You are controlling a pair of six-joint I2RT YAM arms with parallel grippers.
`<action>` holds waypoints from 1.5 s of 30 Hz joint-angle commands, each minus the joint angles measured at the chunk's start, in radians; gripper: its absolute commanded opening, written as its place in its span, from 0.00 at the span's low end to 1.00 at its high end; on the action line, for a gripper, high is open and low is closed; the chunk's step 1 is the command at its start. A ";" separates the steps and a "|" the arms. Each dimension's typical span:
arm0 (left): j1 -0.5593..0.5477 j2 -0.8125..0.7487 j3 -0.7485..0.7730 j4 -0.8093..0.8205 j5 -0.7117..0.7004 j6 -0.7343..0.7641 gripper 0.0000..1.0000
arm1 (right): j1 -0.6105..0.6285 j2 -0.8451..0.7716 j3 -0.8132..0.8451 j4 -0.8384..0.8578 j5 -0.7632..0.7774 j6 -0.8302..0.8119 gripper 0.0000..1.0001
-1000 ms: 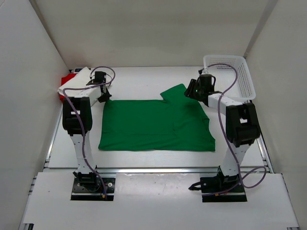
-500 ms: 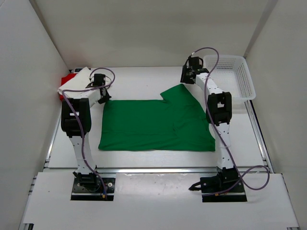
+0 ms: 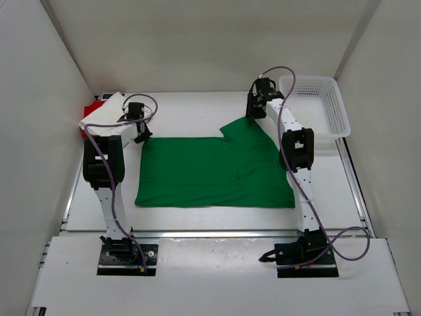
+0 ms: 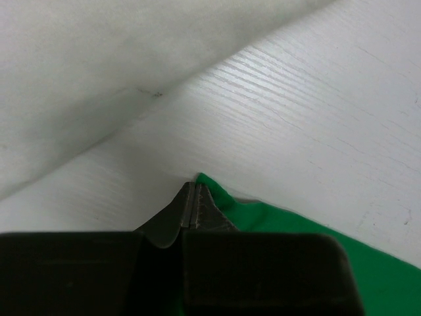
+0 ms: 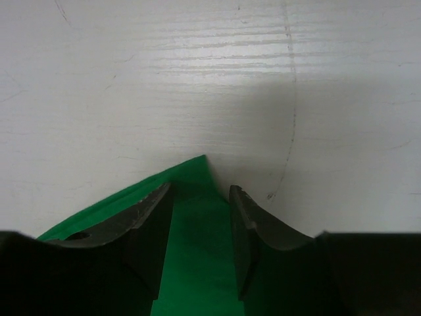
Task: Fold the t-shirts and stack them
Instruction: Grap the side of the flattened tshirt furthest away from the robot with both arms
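Observation:
The green t-shirt (image 3: pixel 214 171) lies spread flat mid-table, one sleeve pointing to the back right. My left gripper (image 3: pixel 140 134) is at its back left corner. In the left wrist view the left gripper (image 4: pixel 193 185) is shut, with the green corner (image 4: pixel 227 204) pinched at its tips and slightly raised. My right gripper (image 3: pixel 254 110) hangs over the sleeve tip. In the right wrist view the right gripper (image 5: pixel 200 191) is open, its jaws straddling the green sleeve tip (image 5: pixel 197 224). The white t-shirt (image 3: pixel 106 112) lies folded on the red t-shirt (image 3: pixel 87 109) at the far left.
A white mesh basket (image 3: pixel 329 105) stands at the back right, close to the right arm's forearm. White walls close in the left, back and right sides. The folded stack sits just left of my left gripper.
The right arm has swung from beside the basket leftward and back to the sleeve tip, its jaws now closing. The left gripper has stayed shut at the shirt's corner.

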 commanded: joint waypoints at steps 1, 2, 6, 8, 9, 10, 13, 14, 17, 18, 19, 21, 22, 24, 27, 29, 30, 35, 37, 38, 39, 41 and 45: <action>0.007 -0.074 -0.018 -0.009 0.021 0.006 0.00 | -0.003 0.010 0.032 -0.019 -0.020 -0.011 0.38; 0.003 -0.075 -0.016 -0.009 0.021 0.008 0.00 | -0.006 0.013 0.029 -0.012 -0.021 -0.008 0.36; -0.006 -0.081 -0.011 -0.009 0.016 0.011 0.00 | 0.000 0.013 0.040 -0.020 -0.020 -0.013 0.27; -0.008 -0.083 -0.011 -0.010 0.014 0.012 0.00 | -0.002 0.001 0.052 -0.013 -0.015 -0.012 0.21; -0.005 -0.083 -0.011 -0.009 0.017 0.009 0.00 | 0.000 -0.004 0.060 -0.012 -0.018 -0.004 0.19; -0.010 -0.084 -0.016 -0.010 0.019 0.015 0.00 | 0.000 -0.013 0.066 -0.019 -0.018 -0.002 0.16; -0.008 -0.100 -0.027 -0.003 0.022 0.015 0.00 | -0.003 -0.039 0.103 -0.046 -0.001 -0.002 0.00; -0.007 -0.104 -0.027 -0.003 0.019 0.012 0.00 | -0.005 -0.042 0.109 -0.056 -0.003 -0.007 0.00; -0.002 -0.123 -0.033 0.003 0.031 0.012 0.00 | -0.009 -0.091 0.137 -0.124 -0.010 -0.007 0.00; 0.000 -0.129 -0.044 0.006 0.034 0.008 0.00 | -0.013 -0.106 0.147 -0.145 -0.010 -0.005 0.00; 0.001 -0.133 -0.039 0.008 0.037 0.011 0.00 | -0.013 -0.114 0.158 -0.185 -0.018 -0.008 0.00; 0.003 -0.150 -0.053 0.011 0.044 0.002 0.00 | -0.016 -0.119 0.192 -0.281 -0.030 -0.002 0.00; 0.003 -0.156 -0.064 0.016 0.042 0.005 0.00 | -0.017 -0.131 0.195 -0.309 -0.027 -0.002 0.00; 0.001 -0.182 -0.079 0.022 0.050 0.005 0.00 | -0.011 -0.154 0.186 -0.377 -0.035 0.004 0.00; 0.007 -0.205 -0.094 0.020 0.057 0.000 0.00 | 0.024 -0.212 0.140 -0.414 0.026 0.002 0.00; 0.010 -0.219 -0.119 0.028 0.070 -0.004 0.00 | 0.033 -0.278 0.082 -0.418 0.045 0.002 0.00; 0.012 -0.235 -0.133 0.029 0.076 -0.004 0.00 | 0.049 -0.329 0.031 -0.412 0.096 -0.004 0.00; 0.026 -0.287 -0.177 0.040 0.090 -0.011 0.00 | 0.034 -0.716 -0.716 -0.049 0.059 0.007 0.00; 0.018 -0.305 -0.203 0.039 0.086 -0.006 0.00 | 0.023 -0.830 -0.886 0.087 0.023 0.030 0.00; 0.013 -0.313 -0.202 0.045 0.085 -0.011 0.00 | 0.021 -0.864 -0.918 0.095 0.023 0.033 0.00; 0.012 -0.319 -0.212 0.049 0.083 -0.011 0.00 | 0.027 -0.902 -0.973 0.108 0.031 0.033 0.00; 0.007 -0.346 -0.238 0.046 0.079 -0.011 0.00 | 0.030 -0.964 -1.084 0.151 0.040 0.047 0.00; 0.006 -0.422 -0.307 0.060 0.077 -0.014 0.00 | 0.012 -1.122 -1.254 0.212 0.042 0.070 0.00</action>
